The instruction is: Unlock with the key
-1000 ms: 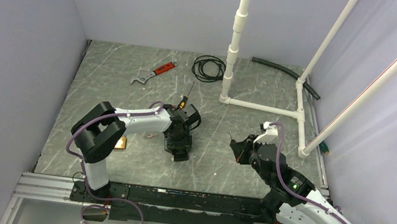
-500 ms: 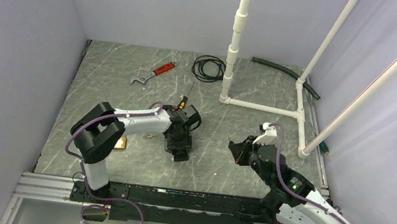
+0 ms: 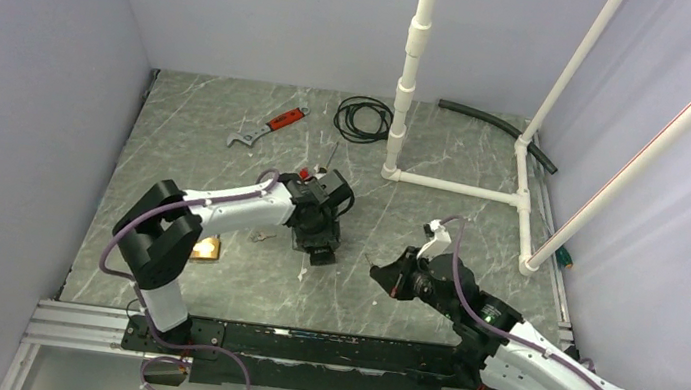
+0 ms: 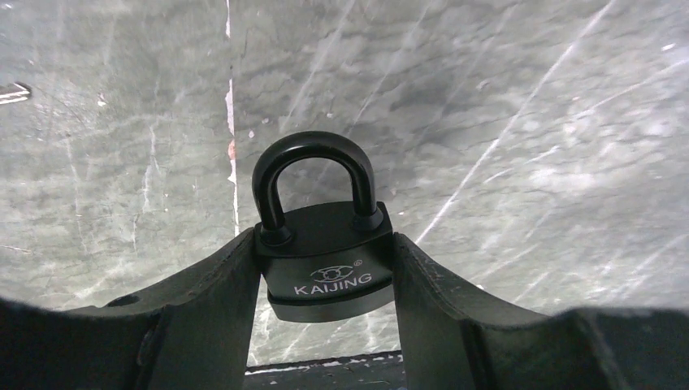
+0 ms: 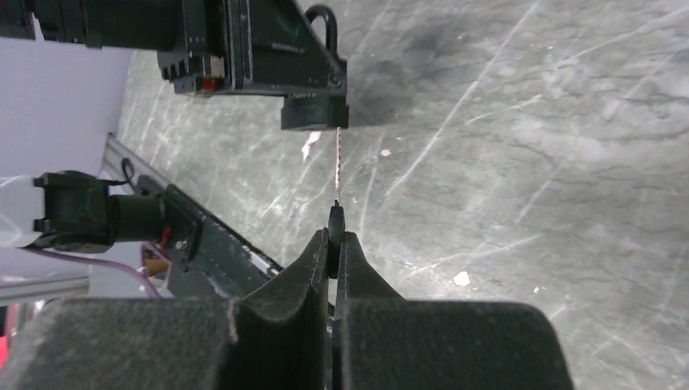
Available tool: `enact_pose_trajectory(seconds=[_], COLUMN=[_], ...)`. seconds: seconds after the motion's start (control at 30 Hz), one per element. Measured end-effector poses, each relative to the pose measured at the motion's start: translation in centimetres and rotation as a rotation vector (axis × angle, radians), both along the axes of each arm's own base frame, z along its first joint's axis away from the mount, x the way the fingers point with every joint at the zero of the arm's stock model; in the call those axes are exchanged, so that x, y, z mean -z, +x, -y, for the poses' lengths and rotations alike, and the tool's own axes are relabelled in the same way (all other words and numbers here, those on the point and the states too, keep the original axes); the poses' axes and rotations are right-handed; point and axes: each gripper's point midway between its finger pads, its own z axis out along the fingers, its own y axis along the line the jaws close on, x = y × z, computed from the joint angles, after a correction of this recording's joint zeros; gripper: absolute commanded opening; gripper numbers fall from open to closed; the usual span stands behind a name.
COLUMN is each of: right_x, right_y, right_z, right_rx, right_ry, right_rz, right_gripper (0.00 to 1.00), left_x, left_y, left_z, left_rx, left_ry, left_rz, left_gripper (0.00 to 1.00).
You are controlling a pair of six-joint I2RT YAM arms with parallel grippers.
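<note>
Key-insertion step. Left gripper (image 4: 325,246) clamps the padlock (image 4: 323,280). Right gripper (image 5: 334,242) pinches the key (image 5: 338,166), near the lock. Next, probably: align the blade with the keyway, which is hidden here.

Black padlock (image 4: 325,272), "KAIJING" lettering, both shackle legs seated, body clamped in left gripper (image 4: 325,244). Thin key (image 5: 337,166), edge-on, head pinched in right gripper (image 5: 334,236), blade aimed at padlock, tip close.

place: robot lab cell | plain walls (image 3: 36,64) | PVC frame (image 3: 411,73)
</note>
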Motion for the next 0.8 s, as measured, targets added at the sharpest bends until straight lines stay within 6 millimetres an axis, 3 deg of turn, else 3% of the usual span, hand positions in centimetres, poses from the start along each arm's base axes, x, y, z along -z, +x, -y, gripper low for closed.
enact_pose_trajectory(seconds=[0.23, 0.6, 0.8], right_x=[-1.3, 0.3, 0.8], right_y=[-0.4, -2.8, -2.7], right_z=[-1.8, -5.6, -6.9], right_rx=[-0.048, -0.157, -0.159], right_ry=[0.083, 0.118, 0.131], right_rz=[-0.004, -0.071, -0.085], right_gripper=[0.0, 0.0, 0.0], left_x=[-2.8, -5.3, -5.9], left_y=[1.8, 2.7, 2.8], left_z=[-0.6, -0.4, 0.4], left_rx=[-0.048, -0.076, -0.083], left_ry=[-0.057, -0.123, -0.172], left_rz=[0.063, 0.11, 0.113], left_gripper=[0.0, 0.0, 0.0])
